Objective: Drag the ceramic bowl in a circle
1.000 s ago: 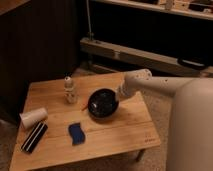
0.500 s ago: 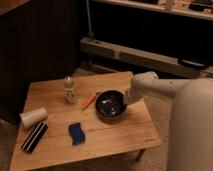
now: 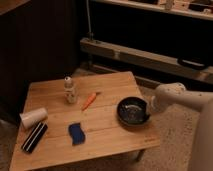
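Wooden bench (image 3: 105, 136), dim room: your bowl (image 3: 132, 111) has slid right and now sits near the right edge. The gripper (image 3: 148, 107) is at its right rim; it's gripping. The circle looks begun, so curve back soon.

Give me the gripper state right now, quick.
Gripper: at the right rim of the ceramic bowl; mostly shut, holding the bowl.
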You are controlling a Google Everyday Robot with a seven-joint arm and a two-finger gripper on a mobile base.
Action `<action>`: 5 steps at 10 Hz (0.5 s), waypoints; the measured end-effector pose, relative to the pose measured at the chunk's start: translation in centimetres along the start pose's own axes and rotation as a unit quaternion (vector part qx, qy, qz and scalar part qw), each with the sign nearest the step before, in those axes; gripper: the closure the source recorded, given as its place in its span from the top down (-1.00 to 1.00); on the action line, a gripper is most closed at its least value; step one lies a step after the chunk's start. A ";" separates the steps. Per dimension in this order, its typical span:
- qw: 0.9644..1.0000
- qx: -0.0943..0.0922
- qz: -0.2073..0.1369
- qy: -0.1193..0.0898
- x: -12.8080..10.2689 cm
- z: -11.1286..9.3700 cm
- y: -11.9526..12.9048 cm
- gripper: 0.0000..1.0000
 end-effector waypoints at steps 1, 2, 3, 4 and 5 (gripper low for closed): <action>1.000 0.002 -0.004 0.000 0.6 -0.4 -0.6 -0.62; 1.000 0.004 -0.019 0.000 1.8 -1.0 -1.1 -0.62; 0.999 0.001 -0.035 0.002 2.8 -1.4 -0.6 -0.62; 0.999 -0.003 -0.050 0.002 3.6 -1.8 0.3 -0.62; 0.998 -0.007 -0.070 0.003 4.3 -2.0 1.6 -0.62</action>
